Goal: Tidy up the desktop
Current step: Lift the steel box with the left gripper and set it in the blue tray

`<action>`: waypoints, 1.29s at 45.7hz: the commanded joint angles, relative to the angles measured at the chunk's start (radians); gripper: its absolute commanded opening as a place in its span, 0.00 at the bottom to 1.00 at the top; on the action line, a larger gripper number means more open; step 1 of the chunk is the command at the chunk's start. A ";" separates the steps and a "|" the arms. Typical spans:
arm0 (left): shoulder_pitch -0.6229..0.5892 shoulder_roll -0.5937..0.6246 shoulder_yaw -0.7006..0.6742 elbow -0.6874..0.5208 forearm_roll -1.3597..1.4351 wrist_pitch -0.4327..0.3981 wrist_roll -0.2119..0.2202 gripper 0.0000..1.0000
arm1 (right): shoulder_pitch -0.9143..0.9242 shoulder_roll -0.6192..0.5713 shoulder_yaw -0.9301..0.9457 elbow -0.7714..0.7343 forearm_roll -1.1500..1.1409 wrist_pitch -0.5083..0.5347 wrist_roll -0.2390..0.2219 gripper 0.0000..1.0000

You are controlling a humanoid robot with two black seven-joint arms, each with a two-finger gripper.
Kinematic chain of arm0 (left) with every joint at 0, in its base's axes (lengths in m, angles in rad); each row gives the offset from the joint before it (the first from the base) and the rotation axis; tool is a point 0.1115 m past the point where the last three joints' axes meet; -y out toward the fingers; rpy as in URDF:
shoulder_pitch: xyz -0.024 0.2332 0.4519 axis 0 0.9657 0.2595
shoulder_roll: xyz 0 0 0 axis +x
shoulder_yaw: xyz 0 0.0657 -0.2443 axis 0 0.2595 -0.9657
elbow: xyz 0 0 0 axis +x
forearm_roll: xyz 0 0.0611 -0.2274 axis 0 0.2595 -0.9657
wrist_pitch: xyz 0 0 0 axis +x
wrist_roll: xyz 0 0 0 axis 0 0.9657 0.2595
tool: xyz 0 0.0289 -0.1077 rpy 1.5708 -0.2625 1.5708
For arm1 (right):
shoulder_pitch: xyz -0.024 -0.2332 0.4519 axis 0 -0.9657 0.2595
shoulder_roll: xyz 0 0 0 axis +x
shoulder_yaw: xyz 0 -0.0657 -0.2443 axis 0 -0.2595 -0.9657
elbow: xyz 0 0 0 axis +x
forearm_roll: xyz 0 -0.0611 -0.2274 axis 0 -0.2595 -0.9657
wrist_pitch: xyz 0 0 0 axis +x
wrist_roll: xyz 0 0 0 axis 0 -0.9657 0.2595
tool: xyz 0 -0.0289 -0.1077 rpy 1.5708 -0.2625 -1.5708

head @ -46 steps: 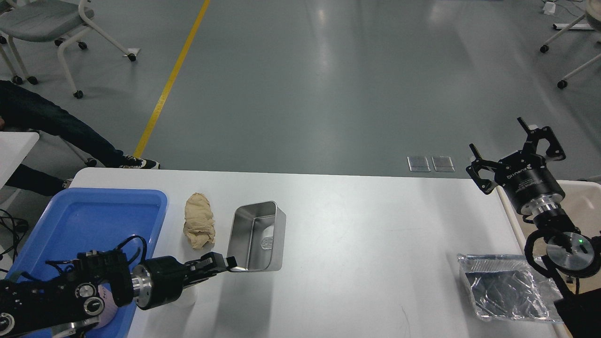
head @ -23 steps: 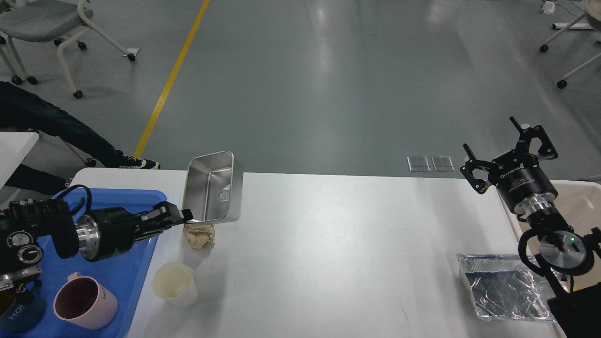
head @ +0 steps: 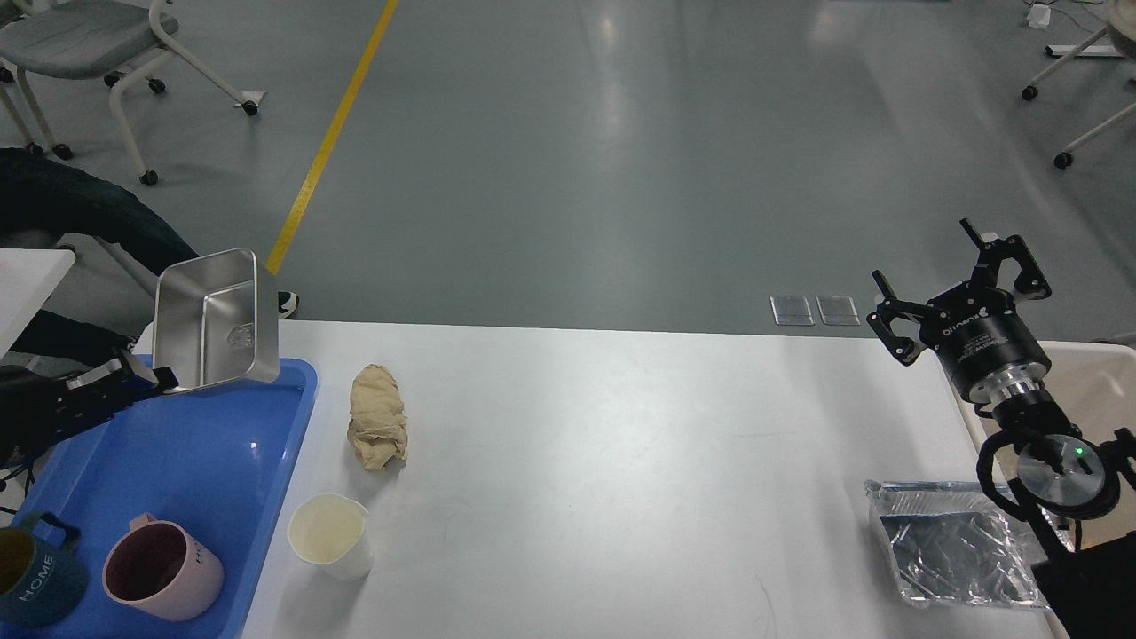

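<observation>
L gripper [head: 160, 383] holds the steel pan [head: 213, 319] by its near rim, fingers pinched on that edge; pan is tilted up, open side facing the camera, hanging over the far part of the blue tray [head: 222, 461] w/o touching it. R gripper [head: 963, 284] is raised off the R end of the worktop [head: 621, 444], fingers spread wide, holding nothing. Worktop fills the lower view, and loose on it are a crumpled tan cloth [head: 377, 429] just R of the tray, a cream cup [head: 330, 535] near the tray's front R corner, and a foil tray [head: 963, 555] at the front R. Two mugs, pink [head: 164, 566] and teal [head: 35, 577], sit in the tray's near end. Risks, as I judge them: grip is only on a thin rim, so a quick swing or wrist roll could let the pan pivot or slip and drop hard into the tray; lowering too far toward the camera would knock the mugs; drifting R could clip the tray's R wall or push the cloth. Room: far half of the tray looks bare, best spot to set down. Tray sits near the worktop's L edge and far L corner, so little margin there. Middle of the worktop is open; beige bin [head: 1096, 390] sits beyond the R edge
</observation>
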 commanded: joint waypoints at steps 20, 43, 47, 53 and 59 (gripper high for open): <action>0.113 -0.174 0.023 0.412 0.023 -0.035 -0.010 0.00 | -0.006 -0.003 0.003 0.001 0.000 0.000 0.000 1.00; 0.191 -0.379 0.027 0.639 0.026 -0.035 -0.016 0.01 | -0.011 -0.008 0.006 0.001 0.000 0.002 0.000 1.00; 0.210 -0.414 0.026 0.673 0.026 -0.035 -0.018 0.02 | -0.013 -0.008 0.006 0.001 0.000 0.002 0.000 1.00; 0.233 -0.477 0.024 0.720 0.024 -0.034 -0.018 0.02 | -0.014 -0.009 0.008 0.001 0.000 0.002 0.000 1.00; 0.250 -0.516 0.019 0.757 0.018 -0.026 -0.013 0.10 | -0.014 -0.011 0.008 0.001 0.000 0.003 0.000 1.00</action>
